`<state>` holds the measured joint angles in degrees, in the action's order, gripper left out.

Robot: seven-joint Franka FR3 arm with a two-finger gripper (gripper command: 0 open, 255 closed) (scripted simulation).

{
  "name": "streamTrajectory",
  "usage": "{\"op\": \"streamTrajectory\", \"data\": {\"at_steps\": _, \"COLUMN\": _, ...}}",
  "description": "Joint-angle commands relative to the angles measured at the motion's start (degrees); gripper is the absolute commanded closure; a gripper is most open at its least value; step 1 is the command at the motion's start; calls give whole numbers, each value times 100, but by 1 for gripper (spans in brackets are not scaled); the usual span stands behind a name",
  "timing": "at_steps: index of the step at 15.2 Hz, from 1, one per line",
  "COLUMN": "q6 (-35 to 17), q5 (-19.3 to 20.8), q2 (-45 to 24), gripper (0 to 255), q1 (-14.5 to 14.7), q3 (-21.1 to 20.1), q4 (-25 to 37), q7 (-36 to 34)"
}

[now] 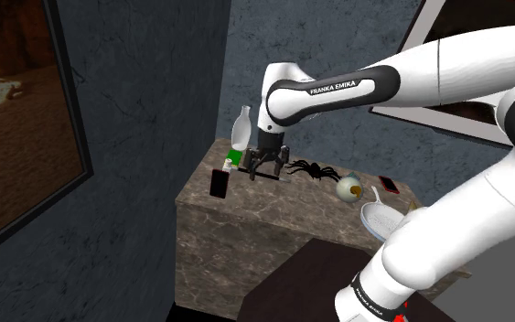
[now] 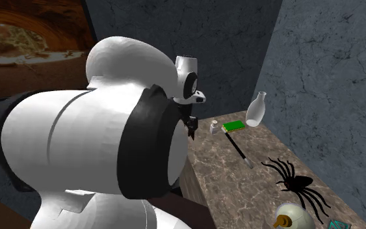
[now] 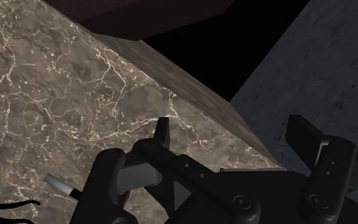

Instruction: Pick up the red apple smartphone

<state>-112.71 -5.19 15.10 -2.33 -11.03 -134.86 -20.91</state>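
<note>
Phone (image 1: 219,184): a dark slab with a faint reddish rim is being shown centre-left in the shoulder view, close to the left edge of the table (image 1: 246,220). It is being taken as the task's thing.
Phone's long axis: it is being seen running nearly up and down the frame, along that table edge. Whether the phone is lying flat or propped cannot be told.
Box (image 1: 234,161): a green one is being shown just above the phone, with a pale bottle (image 1: 240,128) behind it.
Claw (image 1: 264,176): it is being held open low over the marble at the frame's centre, jaws apart with nothing between them.
Relation that matters: the phone is being seen left of the claw and slightly lower in the frame, near but apart. A leftward shift is being judged necessary, with the jaws set across the narrow width.
Wand (image 1: 285,179): a thin black stick is being seen beside the claw.
Spider (image 1: 312,170): a black one is being shown right of the wand.
Red item (image 1: 389,185): a small red-edged flat thing is being shown far right, well apart from the claw. It is being judged a possible source of confusion.
</note>
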Motion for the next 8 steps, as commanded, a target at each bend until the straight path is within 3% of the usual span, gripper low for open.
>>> {"op": "streamTrajectory", "data": {"at_steps": 1, "q6": -306, "q5": 58, "q2": -412, "gripper": 0, "q1": -33, "q3": -86, "q4": 209, "q7": -344}}
{"op": "streamTrajectory", "data": {"at_steps": 8, "q6": -1073, "q5": 492, "q2": -1883, "gripper": 0, "q1": -85, "q3": -186, "q4": 1191, "q7": -1494}}
